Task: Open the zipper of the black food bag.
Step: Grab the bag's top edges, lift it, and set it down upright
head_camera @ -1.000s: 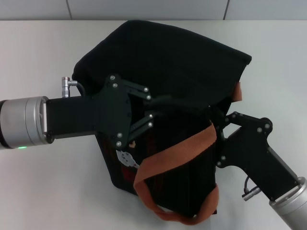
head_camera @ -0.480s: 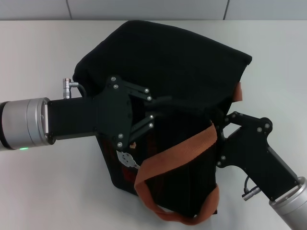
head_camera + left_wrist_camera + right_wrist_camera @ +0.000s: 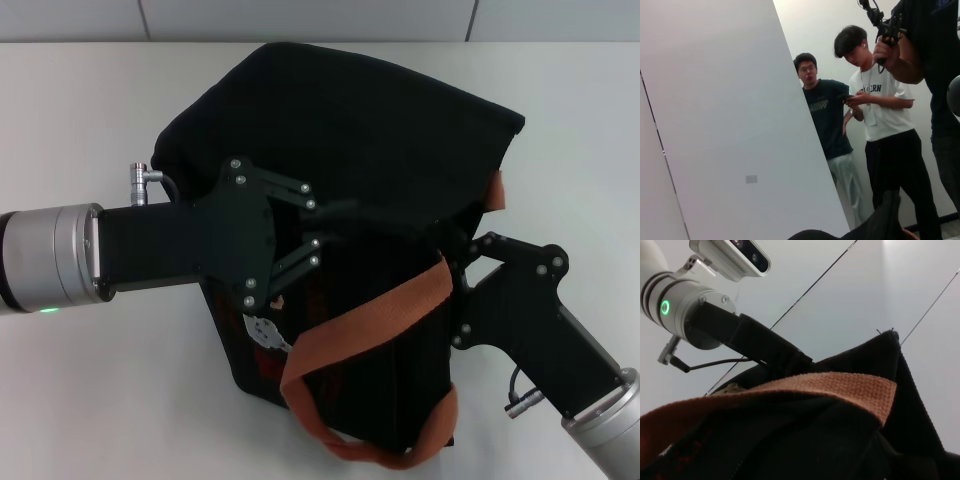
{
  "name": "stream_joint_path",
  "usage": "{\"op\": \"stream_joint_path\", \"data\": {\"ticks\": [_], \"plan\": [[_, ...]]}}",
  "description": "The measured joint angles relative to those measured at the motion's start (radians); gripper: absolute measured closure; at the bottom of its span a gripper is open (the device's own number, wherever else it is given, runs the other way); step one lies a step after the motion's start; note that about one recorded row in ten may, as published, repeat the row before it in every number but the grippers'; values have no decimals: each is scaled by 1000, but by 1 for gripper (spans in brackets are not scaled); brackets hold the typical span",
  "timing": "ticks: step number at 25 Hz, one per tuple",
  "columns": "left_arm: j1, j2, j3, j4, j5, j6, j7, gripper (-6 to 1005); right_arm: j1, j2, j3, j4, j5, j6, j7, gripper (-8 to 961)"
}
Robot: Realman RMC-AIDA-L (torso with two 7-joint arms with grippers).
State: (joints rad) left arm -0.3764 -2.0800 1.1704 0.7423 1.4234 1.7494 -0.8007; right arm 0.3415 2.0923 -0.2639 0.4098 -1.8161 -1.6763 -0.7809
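Two orange-brown woven straps [image 3: 370, 320] loop over the slumped, matte black food bag [image 3: 340, 130] filling the frame's centre. Left gripper [image 3: 335, 235] and right gripper [image 3: 455, 250] press into its fabric; the left is nearly closed, the right shut.

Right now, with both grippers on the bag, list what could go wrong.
1. The zipper pull is not visible in any view, buried in black folds near the left gripper, so it may have closed on fabric instead.
2. The bag lies slumped on its side; pulling may drag or crumple it rather than open it, even with the right gripper at its edge.
3. An orange handle loops between the grippers and could snag a finger.
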Motion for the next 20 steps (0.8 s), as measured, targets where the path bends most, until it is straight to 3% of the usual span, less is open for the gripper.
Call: {"op": "stream_joint_path", "data": {"ticks": [20], "plan": [[10, 1, -12, -33, -61, -10, 14, 900, 3, 0, -1, -9, 0, 27, 1, 954]]}}
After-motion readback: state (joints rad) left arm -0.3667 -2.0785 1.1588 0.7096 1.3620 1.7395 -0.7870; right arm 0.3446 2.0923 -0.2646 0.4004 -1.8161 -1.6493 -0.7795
